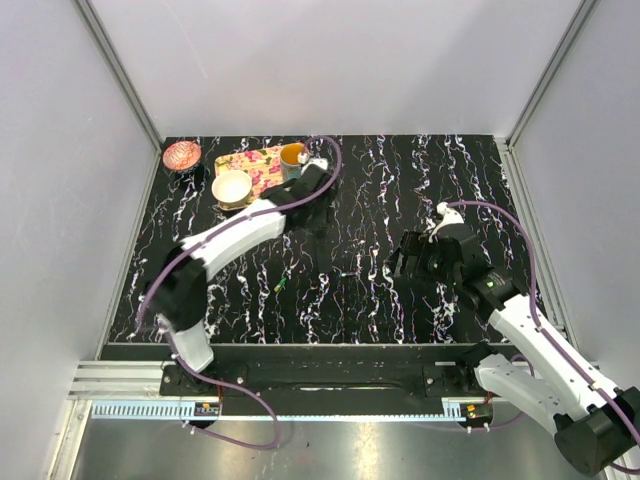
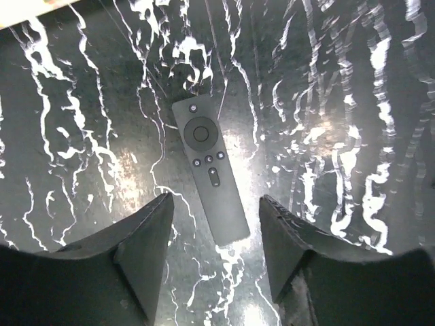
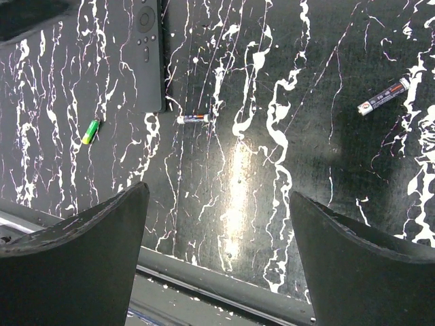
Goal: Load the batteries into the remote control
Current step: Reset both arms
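Note:
The remote control is a slim black slab lying button-side up on the black marbled table; it also shows at the top left of the right wrist view. My left gripper hovers above its lower end, open and empty. A green battery and a blue-purple battery lie just below the remote. A third battery lies apart to the right. My right gripper is open and empty, near the table's front, right of centre.
A floral yellow tray stands at the back left with a cream cup and a blue mug on it. A pink bowl sits left of it. The table's front edge lies close below my right gripper.

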You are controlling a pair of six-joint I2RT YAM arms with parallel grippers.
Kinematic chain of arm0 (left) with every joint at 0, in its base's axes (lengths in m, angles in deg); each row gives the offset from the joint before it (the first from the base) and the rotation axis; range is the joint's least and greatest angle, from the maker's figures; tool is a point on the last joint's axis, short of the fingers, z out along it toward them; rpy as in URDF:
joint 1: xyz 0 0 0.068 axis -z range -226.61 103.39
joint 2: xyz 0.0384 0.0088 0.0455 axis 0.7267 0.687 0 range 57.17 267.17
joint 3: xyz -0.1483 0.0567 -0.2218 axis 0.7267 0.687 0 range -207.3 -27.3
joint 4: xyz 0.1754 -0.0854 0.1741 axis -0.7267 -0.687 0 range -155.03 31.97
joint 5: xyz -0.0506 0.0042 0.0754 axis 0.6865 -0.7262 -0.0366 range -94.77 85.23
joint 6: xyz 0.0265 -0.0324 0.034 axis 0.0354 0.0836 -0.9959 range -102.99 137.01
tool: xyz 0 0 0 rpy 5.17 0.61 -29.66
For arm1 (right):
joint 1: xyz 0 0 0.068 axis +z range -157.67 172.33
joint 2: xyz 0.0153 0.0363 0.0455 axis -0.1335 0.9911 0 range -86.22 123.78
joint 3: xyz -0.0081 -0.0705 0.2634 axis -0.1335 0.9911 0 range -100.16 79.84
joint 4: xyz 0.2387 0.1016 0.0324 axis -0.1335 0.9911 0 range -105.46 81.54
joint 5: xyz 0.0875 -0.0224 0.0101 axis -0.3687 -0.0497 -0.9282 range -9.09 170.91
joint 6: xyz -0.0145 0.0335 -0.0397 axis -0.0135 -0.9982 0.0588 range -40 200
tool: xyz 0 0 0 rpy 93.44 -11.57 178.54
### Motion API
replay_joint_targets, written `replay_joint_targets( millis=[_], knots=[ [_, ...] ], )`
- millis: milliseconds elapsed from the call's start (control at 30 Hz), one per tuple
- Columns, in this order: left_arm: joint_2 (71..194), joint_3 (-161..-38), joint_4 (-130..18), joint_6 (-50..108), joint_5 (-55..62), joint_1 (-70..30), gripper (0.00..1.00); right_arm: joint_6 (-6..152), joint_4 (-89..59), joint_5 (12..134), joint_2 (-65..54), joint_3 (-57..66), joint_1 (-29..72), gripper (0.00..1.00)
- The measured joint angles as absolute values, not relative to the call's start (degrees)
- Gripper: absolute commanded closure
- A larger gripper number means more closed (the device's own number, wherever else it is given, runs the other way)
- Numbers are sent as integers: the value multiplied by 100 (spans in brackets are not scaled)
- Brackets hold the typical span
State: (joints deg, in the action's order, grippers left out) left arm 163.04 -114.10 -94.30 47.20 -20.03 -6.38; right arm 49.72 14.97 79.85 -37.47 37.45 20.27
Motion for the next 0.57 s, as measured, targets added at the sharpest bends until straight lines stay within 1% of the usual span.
replay_joint_targets(
  millis=[33,67,100,133,167,233,333,433,567],
  knots=[
    [15912,-11163,-9286,4679,-2006,-647,27,4972,1519,7983,-3753,3745,2027,6],
    [15521,-10899,-9168,4633,-1999,-658,17,4972,1541,7985,-3760,3747,2027,6],
    [15036,-10514,-8991,4615,-1977,-686,14,4972,1574,7987,-3771,3747,2027,6],
    [14492,-10107,-8877,4580,-1958,-732,7,4972,1587,7990,-3788,3756,2027,6],
    [13851,-9644,-8737,4589,-1903,-850,2,4972,1600,7987,-3808,3760,2027,6],
    [12647,-8877,-8619,4646,-1737,-1407,1,4972,1602,7987,-3836,3767,2027,6],
    [11626,-8280,-8575,4731,-1765,-2288,1,4972,1591,7990,-3841,3767,2027,6],
    [11248,-8103,-8717,4799,-1879,-2441,1,4976,1561,7990,-3823,3767,2027,6],
    [11239,-8011,-8805,4921,-1899,-2404,1,4978,1506,7990,-3694,3767,2027,6]
  ],
)
